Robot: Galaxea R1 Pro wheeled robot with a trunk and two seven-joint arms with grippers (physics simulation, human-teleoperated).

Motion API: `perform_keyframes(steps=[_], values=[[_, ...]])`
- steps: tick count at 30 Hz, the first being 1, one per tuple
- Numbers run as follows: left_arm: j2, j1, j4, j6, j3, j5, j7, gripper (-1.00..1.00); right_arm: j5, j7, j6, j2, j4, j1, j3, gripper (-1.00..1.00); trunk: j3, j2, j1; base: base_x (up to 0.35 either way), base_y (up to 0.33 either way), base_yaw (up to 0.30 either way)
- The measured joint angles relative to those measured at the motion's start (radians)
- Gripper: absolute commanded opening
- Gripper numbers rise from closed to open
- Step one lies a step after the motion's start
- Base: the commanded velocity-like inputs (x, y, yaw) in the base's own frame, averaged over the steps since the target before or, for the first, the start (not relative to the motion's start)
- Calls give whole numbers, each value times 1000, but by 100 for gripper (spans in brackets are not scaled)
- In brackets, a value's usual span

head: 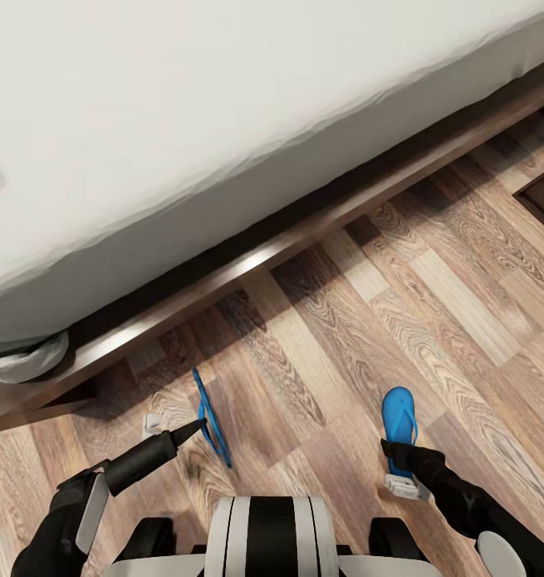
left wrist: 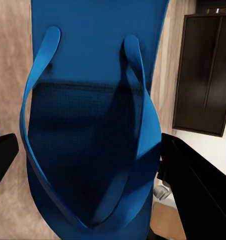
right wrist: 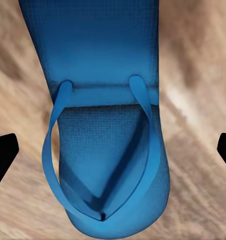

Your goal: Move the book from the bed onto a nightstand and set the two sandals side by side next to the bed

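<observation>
Two sandals, left point(head: 211, 417) on edge at seven o'clock, right point(head: 399, 425) flat at five, are held in the grippers, above the floor.

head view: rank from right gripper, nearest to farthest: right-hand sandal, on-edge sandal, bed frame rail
1. Right-hand sandal, held flat above the floor in the right gripper.
2. On-edge sandal, over in the left gripper.
3. Bed frame rail, farther up, beyond both.

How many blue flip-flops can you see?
2. One flip-flop is tilted up on its edge by the left gripper, near the bed. The other flip-flop is held flat above the floor by the right gripper.
</observation>
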Motion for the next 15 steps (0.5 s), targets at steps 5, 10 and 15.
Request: perform_keyframes(steps=[5, 10, 15], values=[[2, 0, 0, 2, 0, -1, -2, -100, 0, 0, 0, 0, 1, 0, 0, 100, -8, 0, 1, 0, 0, 0], [3, 0, 0, 3, 0, 0, -3, -100, 0, 0, 0, 1, 1, 0, 0, 100, -23, -1, 3, 0, 0, 0], [3, 0, 0, 3, 0, 0, -3, -100, 0, 0, 0, 0, 1, 1, 0, 100, -23, -1, 3, 0, 0, 0]])
